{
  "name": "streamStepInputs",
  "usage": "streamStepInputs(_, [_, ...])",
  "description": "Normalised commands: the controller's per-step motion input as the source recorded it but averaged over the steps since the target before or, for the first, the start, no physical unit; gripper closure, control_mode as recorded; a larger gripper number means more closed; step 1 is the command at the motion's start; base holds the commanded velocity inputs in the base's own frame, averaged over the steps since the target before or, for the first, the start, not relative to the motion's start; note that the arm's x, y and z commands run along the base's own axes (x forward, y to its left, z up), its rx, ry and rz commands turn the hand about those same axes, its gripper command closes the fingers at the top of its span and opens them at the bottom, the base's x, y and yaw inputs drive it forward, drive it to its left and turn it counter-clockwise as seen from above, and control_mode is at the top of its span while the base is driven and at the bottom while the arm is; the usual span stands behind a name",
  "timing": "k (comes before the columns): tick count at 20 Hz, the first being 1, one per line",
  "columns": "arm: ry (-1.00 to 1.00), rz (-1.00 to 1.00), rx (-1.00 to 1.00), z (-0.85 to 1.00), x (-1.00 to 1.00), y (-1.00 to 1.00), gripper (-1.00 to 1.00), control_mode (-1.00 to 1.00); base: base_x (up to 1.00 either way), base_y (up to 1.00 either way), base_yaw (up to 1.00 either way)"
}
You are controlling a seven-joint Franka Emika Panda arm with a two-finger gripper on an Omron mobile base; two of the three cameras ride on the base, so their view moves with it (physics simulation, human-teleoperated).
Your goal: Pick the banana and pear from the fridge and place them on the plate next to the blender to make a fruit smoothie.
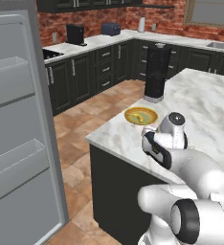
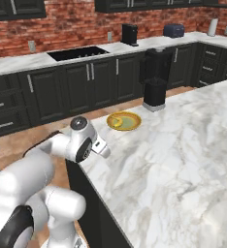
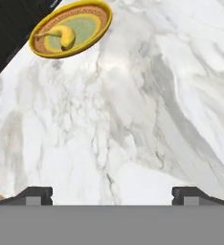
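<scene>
Now I am holding the jaws wide, empty; the slim curved yellow banana point(image 3: 63, 37) on the round golden plate point(image 3: 98, 29) is looking soft, best gripped mid-body.

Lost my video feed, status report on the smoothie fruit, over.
End effector open, empty, above marble counter. Banana on plate beside blender. Pear not sighted. Nothing blocking plate.

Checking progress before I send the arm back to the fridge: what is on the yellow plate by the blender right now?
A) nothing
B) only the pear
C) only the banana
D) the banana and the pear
C: the hand view shows the banana lying alone on the plate, and the right base view shows the same single curved yellow fruit there, next to the blender; no pear is on it.
</scene>
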Motion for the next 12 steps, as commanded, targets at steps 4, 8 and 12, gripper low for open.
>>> streamStepInputs(4, [0.05,0.0,-0.06,0.0,-0.96,0.33,-1.0,-1.0,0.0,0.0,0.0])
streamStepInputs(8, [0.07,0.04,-0.07,-0.03,-0.78,0.17,-1.0,-1.0,0.0,0.0,0.0])
streamStepInputs(12, [0.07,0.05,-0.03,-0.13,-0.22,0.05,-1.0,-1.0,0.0,0.0,0.0])
